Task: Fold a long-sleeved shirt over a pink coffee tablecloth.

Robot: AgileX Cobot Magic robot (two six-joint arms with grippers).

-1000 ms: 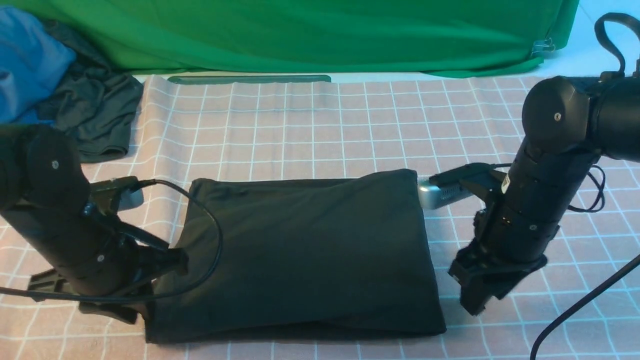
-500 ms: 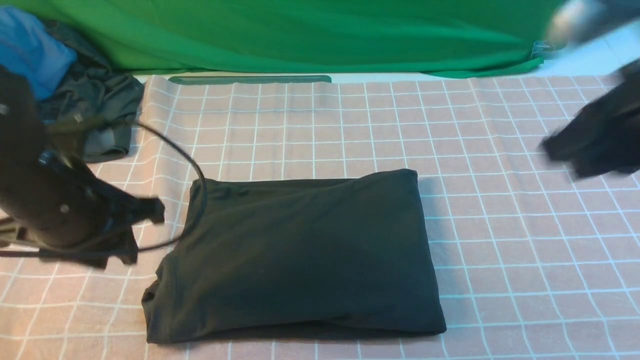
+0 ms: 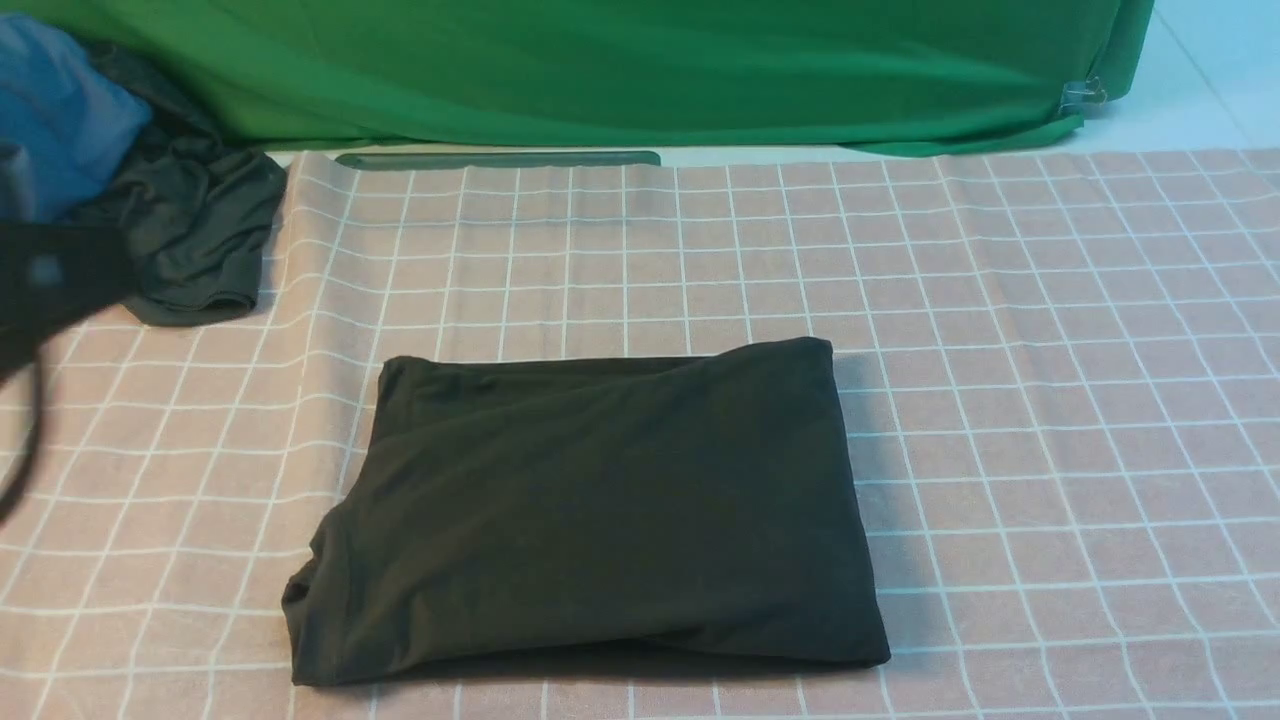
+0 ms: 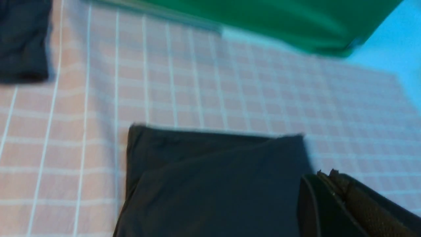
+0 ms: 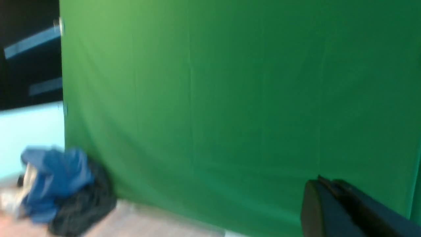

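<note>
At the far left a blue garment and a dark grey-green garment lie bunched against the green cloth. Just below them a blurred black piece of the left arm juts in from the edge, raised and well apart from the work. Its gripper shows only one dark finger in the left wrist view, but it is shut. Rightward, the long-sleeved shirt lies folded into a tidy rectangle on the pink coffee tablecloth, long axis running left to right, nearer the left arm. The right gripper faces the green backdrop, shut too. The fold looks finished.
</note>
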